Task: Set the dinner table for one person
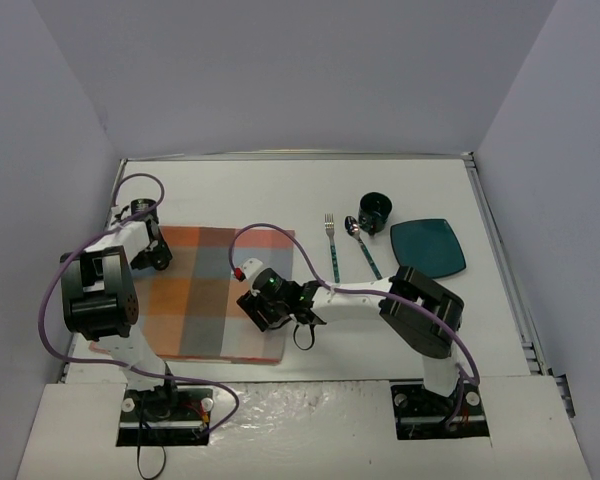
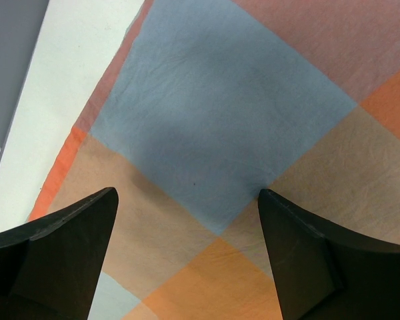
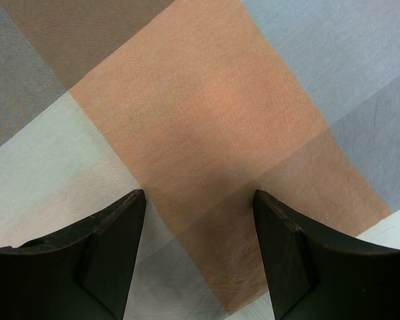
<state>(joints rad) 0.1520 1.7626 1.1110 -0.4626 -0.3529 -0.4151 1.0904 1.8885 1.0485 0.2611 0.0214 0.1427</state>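
The dinner table (image 1: 240, 190) is a white tabletop that fills the floor of the top view between pale walls, with both arm bases at its 6 o'clock edge. On its left half, toward 8 o'clock from the centre, lies a checked placemat (image 1: 195, 300) in orange, grey and blue, lying flat.

The left arm rises from its base, folds at a bulky joint out past the placemat's left edge, and reaches toward 12 o'clock before its wrist bends back down and inward. The left gripper (image 1: 158, 258) sits over the placemat's 10 o'clock corner. From the left wrist camera, the left gripper (image 2: 187, 200) points down at the cloth with its two dark fingers (image 2: 67, 253) spread wide and nothing between them; a strip of white tabletop shows past the cloth's edge at 10 o'clock.

The right arm climbs from its base to a raised elbow, then stretches its forearm toward 9 o'clock across the table. The right gripper (image 1: 261, 312) hangs over the placemat's 4 o'clock corner. In its own wrist view the right gripper (image 3: 199, 197) is only part open and holds nothing, with bare table showing at 4 o'clock. Whether either gripper's tips touch the cloth cannot be told.

To the right of the placemat, a fork (image 1: 331, 245) and a spoon (image 1: 363, 245) lie side by side, handles toward 6 o'clock. A dark cup (image 1: 375, 212) stands at 1 o'clock from the spoon's bowl, and a teal square plate (image 1: 428, 248) lies at 3 o'clock from the spoon.
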